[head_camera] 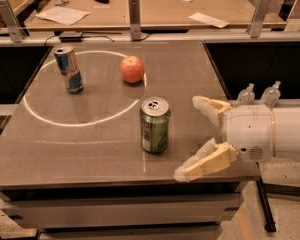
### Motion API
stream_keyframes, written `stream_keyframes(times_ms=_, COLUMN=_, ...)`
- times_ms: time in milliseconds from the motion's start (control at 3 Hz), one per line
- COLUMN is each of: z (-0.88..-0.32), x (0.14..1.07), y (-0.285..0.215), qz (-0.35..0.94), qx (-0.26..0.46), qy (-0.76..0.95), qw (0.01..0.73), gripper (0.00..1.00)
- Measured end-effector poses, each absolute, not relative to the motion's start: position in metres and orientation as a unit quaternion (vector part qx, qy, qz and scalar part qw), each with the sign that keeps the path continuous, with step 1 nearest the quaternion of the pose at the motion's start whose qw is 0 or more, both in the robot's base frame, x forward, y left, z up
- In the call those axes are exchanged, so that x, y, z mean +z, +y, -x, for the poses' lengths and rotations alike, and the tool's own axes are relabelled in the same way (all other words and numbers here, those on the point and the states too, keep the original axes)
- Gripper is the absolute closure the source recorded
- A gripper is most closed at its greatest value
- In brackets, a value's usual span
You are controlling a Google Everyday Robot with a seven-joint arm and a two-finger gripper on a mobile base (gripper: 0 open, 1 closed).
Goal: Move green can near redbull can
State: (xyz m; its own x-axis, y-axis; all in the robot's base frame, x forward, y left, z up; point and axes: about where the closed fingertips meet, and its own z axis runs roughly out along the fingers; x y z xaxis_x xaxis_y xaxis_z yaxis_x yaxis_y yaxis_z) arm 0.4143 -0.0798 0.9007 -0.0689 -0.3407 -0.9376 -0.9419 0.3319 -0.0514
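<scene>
The green can (155, 125) stands upright near the front middle of the brown table (90, 139), silver top with pull tab showing. The redbull can (69, 69), slim and blue-and-silver, stands upright at the back left of the table. My gripper (189, 136) is open and empty, just right of the green can at about its height, with its cream fingers (206, 161) pointing left toward it. A gap remains between the fingertips and the can.
A red apple (132, 69) sits behind the green can, right of the redbull can. A bright ring of light marks the table's left half. Metal posts (134, 17) stand along the far edge; a desk with papers lies beyond. Two bottles (260, 95) stand right of the table.
</scene>
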Motion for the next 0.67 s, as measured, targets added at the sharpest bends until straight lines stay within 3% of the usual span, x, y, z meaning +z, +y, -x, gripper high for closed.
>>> stream_keyframes(times_ms=667, z=-0.429, x=0.865, y=-0.057, qz=0.453, qx=0.340, qy=0.672, qw=0.477, gripper=0.00)
